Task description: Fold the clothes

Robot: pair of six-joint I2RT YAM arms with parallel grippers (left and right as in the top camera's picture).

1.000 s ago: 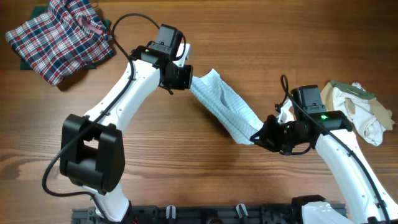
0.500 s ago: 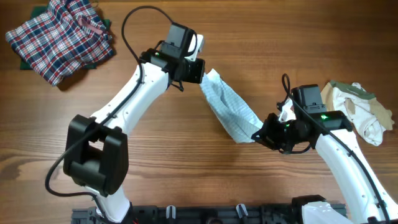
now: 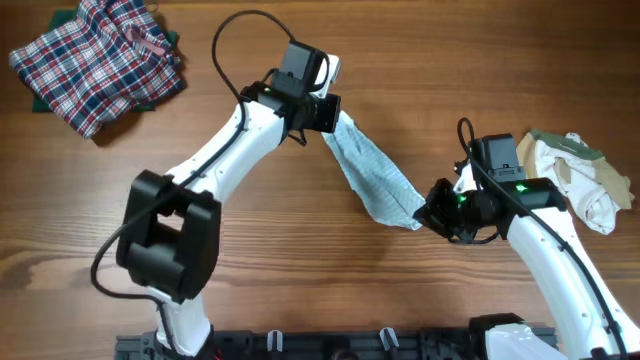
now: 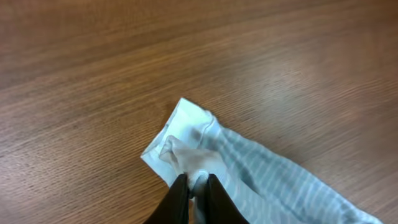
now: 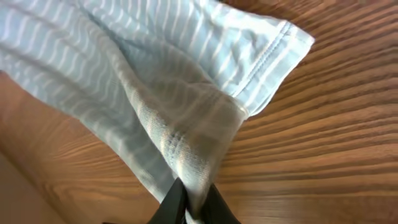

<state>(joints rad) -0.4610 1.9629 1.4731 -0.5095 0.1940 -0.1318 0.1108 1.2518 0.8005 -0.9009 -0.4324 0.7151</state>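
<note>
Left gripper (image 4: pixel 198 182), right gripper (image 5: pixel 191 191) tight on garment (image 3: pixel 375 180)

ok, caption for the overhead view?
Left jaws and right jaws each pinch one end of the striped garment, stretched between them over the table; plaid garment and beige-white pile lie aside.

**No readable text**

No words, brand names, numbers or signs can be read in any view. The cloth (image 3: pixel 375 180) shows only fine stripes, with no legible tag or print.
</note>
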